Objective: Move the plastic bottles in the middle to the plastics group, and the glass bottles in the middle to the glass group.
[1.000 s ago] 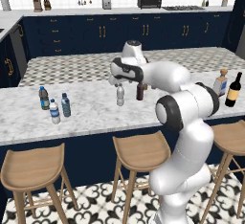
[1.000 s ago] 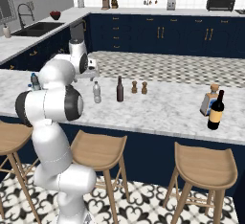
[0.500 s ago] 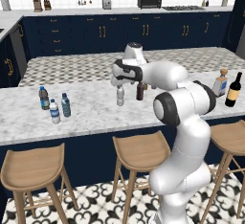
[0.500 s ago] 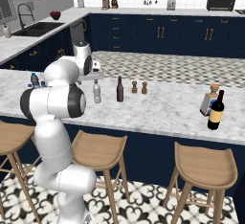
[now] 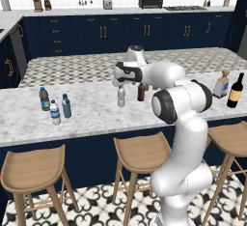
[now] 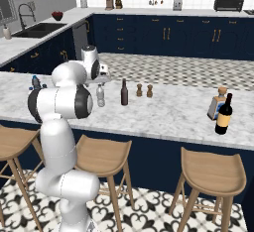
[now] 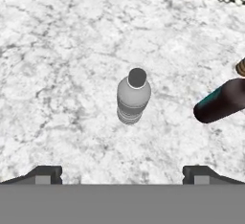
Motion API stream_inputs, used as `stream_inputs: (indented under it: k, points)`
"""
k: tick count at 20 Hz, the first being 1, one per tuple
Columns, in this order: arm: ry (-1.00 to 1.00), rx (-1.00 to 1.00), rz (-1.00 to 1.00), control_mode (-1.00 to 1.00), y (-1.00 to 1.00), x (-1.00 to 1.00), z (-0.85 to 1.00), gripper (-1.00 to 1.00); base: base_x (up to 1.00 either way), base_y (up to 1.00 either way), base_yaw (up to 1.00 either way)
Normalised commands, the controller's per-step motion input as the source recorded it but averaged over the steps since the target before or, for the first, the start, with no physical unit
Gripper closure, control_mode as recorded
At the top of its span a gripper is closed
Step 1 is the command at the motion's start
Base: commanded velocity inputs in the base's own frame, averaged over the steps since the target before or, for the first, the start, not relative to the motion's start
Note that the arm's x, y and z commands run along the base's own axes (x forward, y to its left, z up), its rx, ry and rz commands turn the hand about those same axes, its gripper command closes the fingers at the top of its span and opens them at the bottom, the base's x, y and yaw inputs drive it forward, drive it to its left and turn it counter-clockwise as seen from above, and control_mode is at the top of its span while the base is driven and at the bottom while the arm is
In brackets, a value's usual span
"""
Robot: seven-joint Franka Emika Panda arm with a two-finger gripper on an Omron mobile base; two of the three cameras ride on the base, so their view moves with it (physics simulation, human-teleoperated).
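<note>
A clear greyish plastic bottle [image 7: 134, 96] with a dark grey cap stands upright on the marble counter, also seen as the clear bottle [image 5: 121, 96] [image 6: 100, 95] in the base views. My gripper [image 7: 122, 175] [image 5: 120, 83] [image 6: 100, 81] hangs directly above it, open, with nothing between the fingertips [image 7: 45, 174]. Just to its right stands the dark brown glass bottle [image 5: 141, 91] [image 6: 124, 92] [image 7: 220, 101]. The plastics group [image 5: 55, 106] stands at the counter's left: three small water bottles. The glass group is at the right: a square corked bottle [image 5: 222, 83] [image 6: 217, 103] and a black wine bottle [image 5: 235, 90] [image 6: 224, 114].
Two tiny brown shakers [image 6: 139, 90] [image 6: 149, 90] stand just beyond the brown bottle; one shaker [image 7: 240, 66] shows at the hand view's right edge. Wooden stools [image 5: 139, 152] line the counter's near side. Bare marble [image 5: 91, 109] lies between the middle bottles and the plastics group.
The arm has shifted slightly over the clear bottle. The gripper stays open and the bottles have not moved.
</note>
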Motion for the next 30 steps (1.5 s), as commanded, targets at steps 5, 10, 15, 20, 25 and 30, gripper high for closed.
stream_inputs:
  k: [5,10,15,20,25,30]
  points:
    - [0.00,0.00,-0.03,-1.00,0.00,0.04,-0.22,-1.00,0.00,0.00,0.00]
    - [-0.04,0.00,-0.01,-1.00,0.00,0.05,-0.37,-1.00,0.00,0.00,0.00]
    - [-0.14,0.01,0.00,-1.00,0.00,0.03,-0.23,-1.00,0.00,0.00,0.00]
    - [-0.17,0.00,0.00,-1.00,0.04,0.06,-0.08,-1.00,0.00,0.00,0.00]
    - [-0.16,0.00,0.00,-1.00,0.07,0.01,-0.03,-1.00,0.00,0.00,0.00]
    - [-0.05,0.00,0.00,-1.00,0.03,0.10,-0.01,-1.00,0.00,0.00,0.00]
